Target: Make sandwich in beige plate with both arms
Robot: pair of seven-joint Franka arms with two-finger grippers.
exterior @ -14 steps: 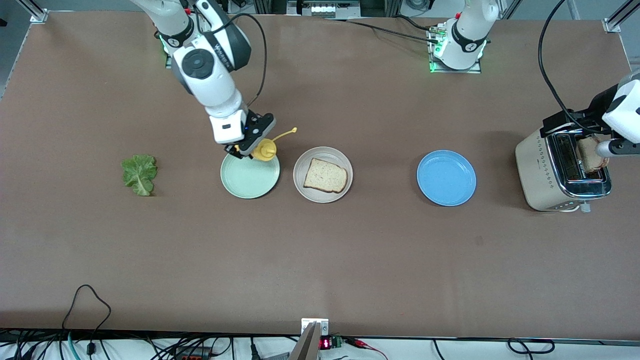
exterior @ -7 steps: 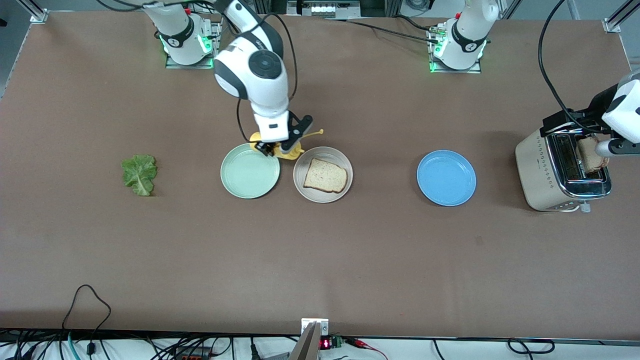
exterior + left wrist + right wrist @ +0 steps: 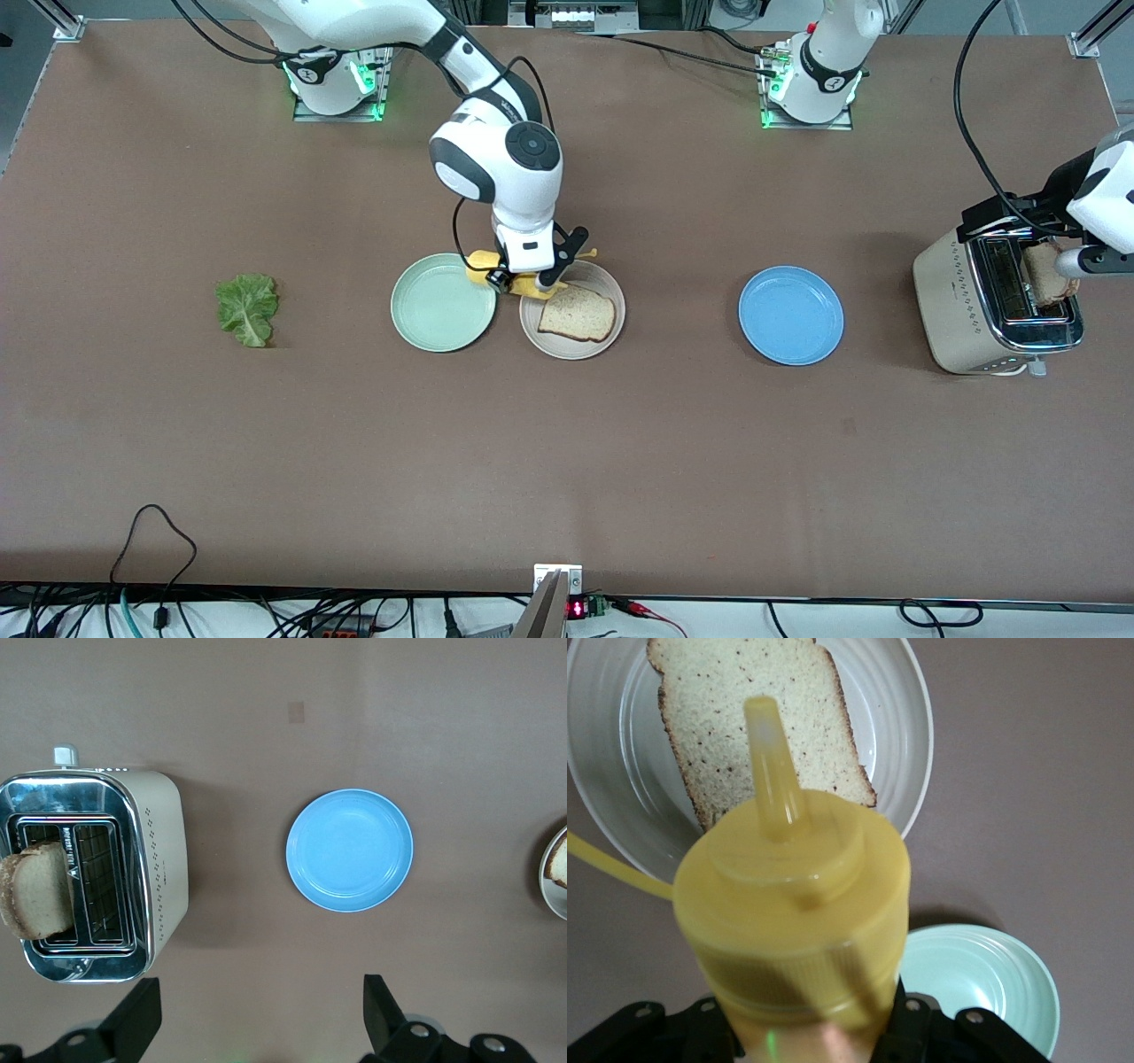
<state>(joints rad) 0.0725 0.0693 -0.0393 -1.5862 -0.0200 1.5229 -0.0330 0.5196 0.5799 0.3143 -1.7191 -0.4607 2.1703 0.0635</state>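
While the right gripper clamps a half-hidden yellow bottle, the left gripper gapes wide.

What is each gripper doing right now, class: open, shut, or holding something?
Left gripper: open, empty, up over the table near the toaster.
Right gripper: shut on the yellow squeeze bottle, over the beige plate.

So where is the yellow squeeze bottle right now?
The yellow squeeze bottle is gripped by the right gripper, tilted over the beige plate at its edge nearest the mint green plate, nozzle toward the bread slice.
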